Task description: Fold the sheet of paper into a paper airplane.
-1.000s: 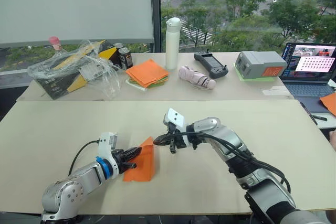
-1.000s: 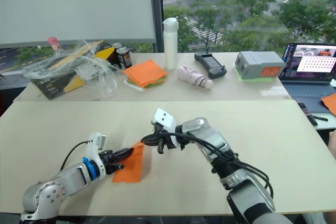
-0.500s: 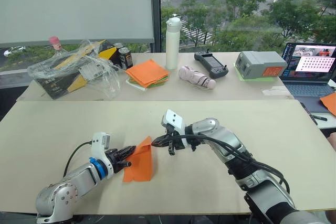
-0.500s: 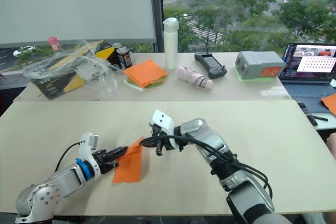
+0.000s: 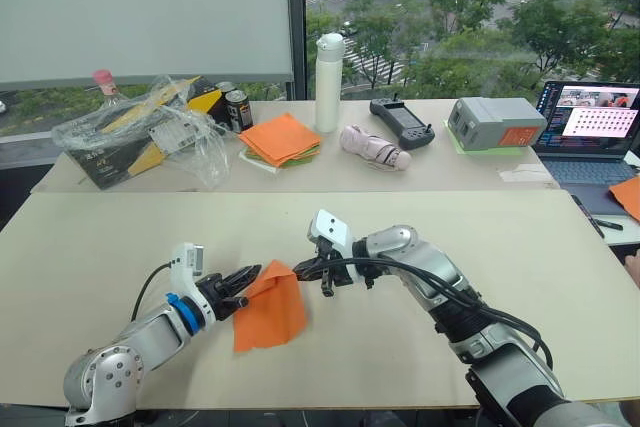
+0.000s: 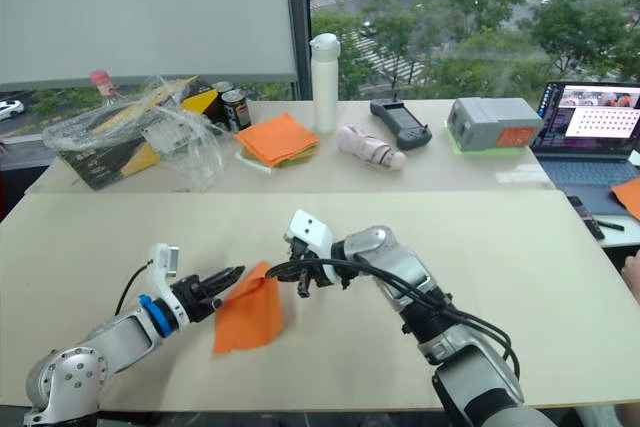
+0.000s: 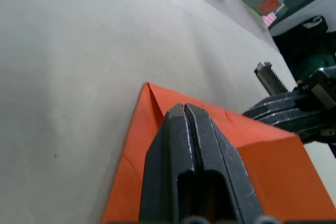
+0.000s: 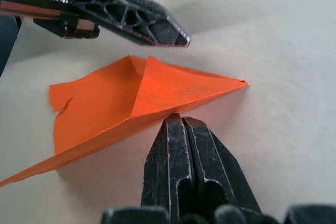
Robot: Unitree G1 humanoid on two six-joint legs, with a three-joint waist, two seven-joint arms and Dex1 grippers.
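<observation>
Left gripper point(image 5: 252, 274) lying closed over the sheet of paper's point(image 5: 268, 309) left edge, right gripper point(image 5: 296, 269) closed, touching its far right corner, paper standing partly folded on the near table point(image 5: 420, 209).

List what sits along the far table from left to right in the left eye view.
Plastic-wrapped box → dark can → stack of orange and green sheets → white bottle → pink bundle → black handheld controller → grey box → laptop.
</observation>
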